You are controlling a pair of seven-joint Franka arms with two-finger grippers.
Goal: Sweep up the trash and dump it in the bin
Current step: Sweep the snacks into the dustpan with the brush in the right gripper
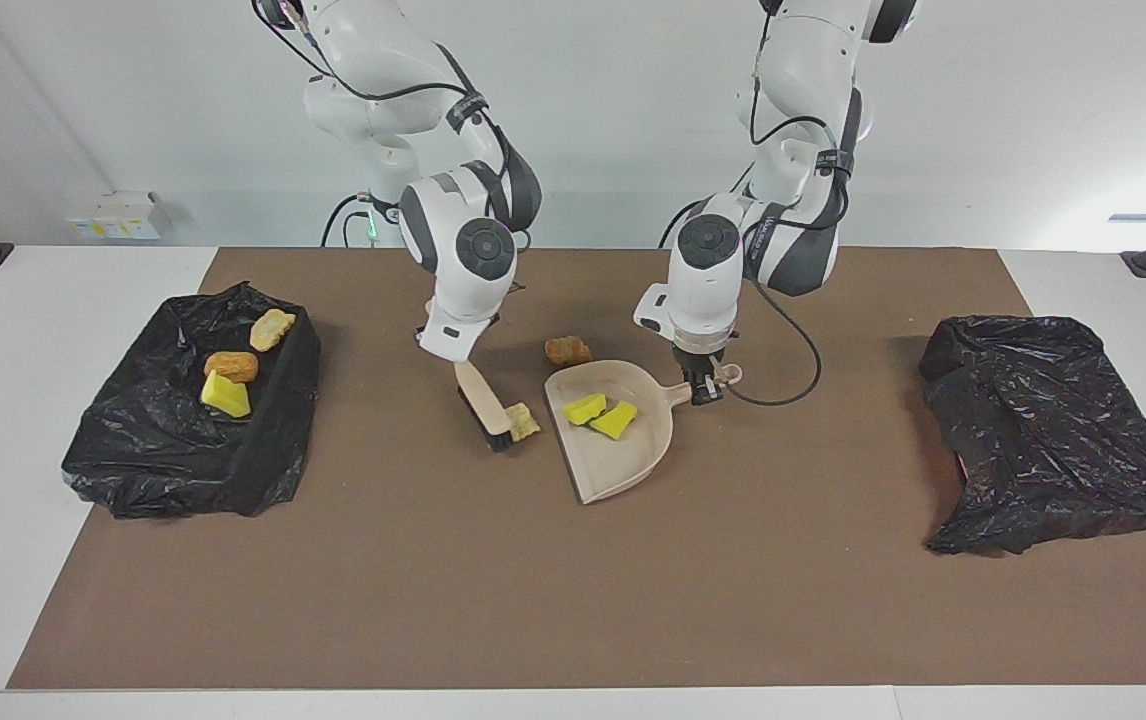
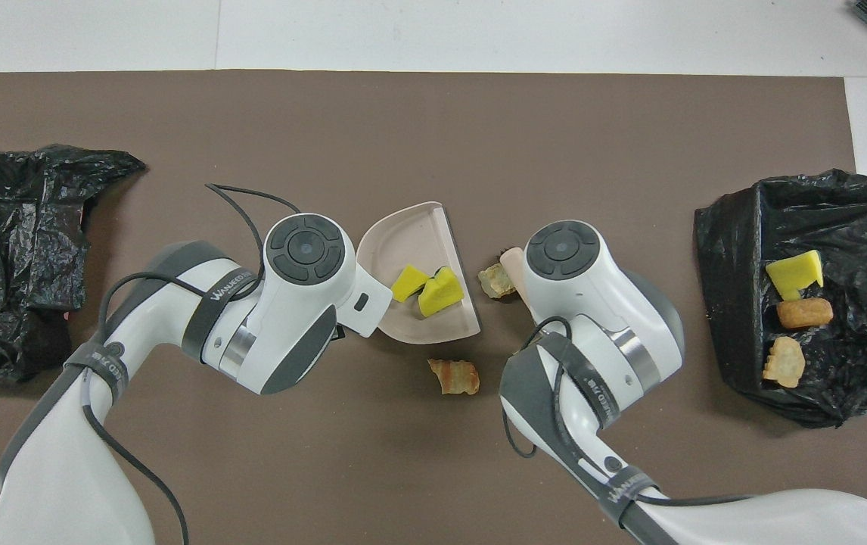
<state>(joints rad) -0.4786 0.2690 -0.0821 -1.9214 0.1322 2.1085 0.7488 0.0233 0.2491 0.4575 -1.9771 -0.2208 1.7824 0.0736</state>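
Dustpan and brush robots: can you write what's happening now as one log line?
left end effector: shut on dustpan handle | right end effector: shut on brush | brush bristles beside tan scrap | two yellow chunks in dustpan

Glossy white arms, grey joints, looping black cables

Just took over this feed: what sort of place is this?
Likely a robot lab test bench: a brown mat on a white table, two bag-lined bins, staged sponge chunks in a dustpan.
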